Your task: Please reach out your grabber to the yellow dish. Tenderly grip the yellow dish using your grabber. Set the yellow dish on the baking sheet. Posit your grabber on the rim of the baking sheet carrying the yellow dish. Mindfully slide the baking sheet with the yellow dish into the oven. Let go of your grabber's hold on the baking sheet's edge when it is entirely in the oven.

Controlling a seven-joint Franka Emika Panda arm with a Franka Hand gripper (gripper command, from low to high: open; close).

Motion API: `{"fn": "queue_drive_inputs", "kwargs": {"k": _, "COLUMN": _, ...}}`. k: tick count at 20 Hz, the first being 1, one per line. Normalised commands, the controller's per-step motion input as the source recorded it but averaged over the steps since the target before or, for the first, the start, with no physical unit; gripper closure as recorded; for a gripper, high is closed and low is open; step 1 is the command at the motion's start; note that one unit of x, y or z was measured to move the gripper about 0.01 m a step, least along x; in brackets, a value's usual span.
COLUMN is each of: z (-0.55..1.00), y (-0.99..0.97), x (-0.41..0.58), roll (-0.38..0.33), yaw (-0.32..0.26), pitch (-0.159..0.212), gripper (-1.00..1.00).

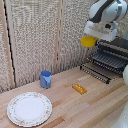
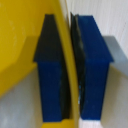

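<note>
The yellow dish hangs in the air at the exterior view's upper right, held under the white and grey arm. My grabber is shut on its rim; its fingers are mostly hidden there. In the wrist view the two blue fingers pinch the thin yellow dish rim between them. The dish is just left of and slightly above the baking sheet, a dark wire-rack tray sticking out of the oven at the exterior view's right.
A blue cup stands on the wooden table. A large floral-rimmed white plate lies at the front left. A flat orange-yellow piece lies mid-table. The oven's open door of dark bars slopes down before the tray.
</note>
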Motion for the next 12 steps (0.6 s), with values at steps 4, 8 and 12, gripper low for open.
{"fn": "queue_drive_inputs", "kwargs": {"k": 4, "z": 0.0, "y": -0.72, "x": -0.08, "roll": 0.0, "yaw": -0.185, "pitch": 0.01, "gripper": 1.0}}
{"fn": "queue_drive_inputs", "kwargs": {"k": 8, "z": 0.0, "y": -0.78, "x": 0.0, "roll": 0.0, "yaw": -0.157, "pitch": 0.001, "gripper": 1.0}}
{"fn": "queue_drive_inputs", "kwargs": {"k": 12, "z": 0.0, "y": -0.77, "x": 0.151, "roll": 0.0, "yaw": -0.12, "pitch": 0.012, "gripper": 1.0}}
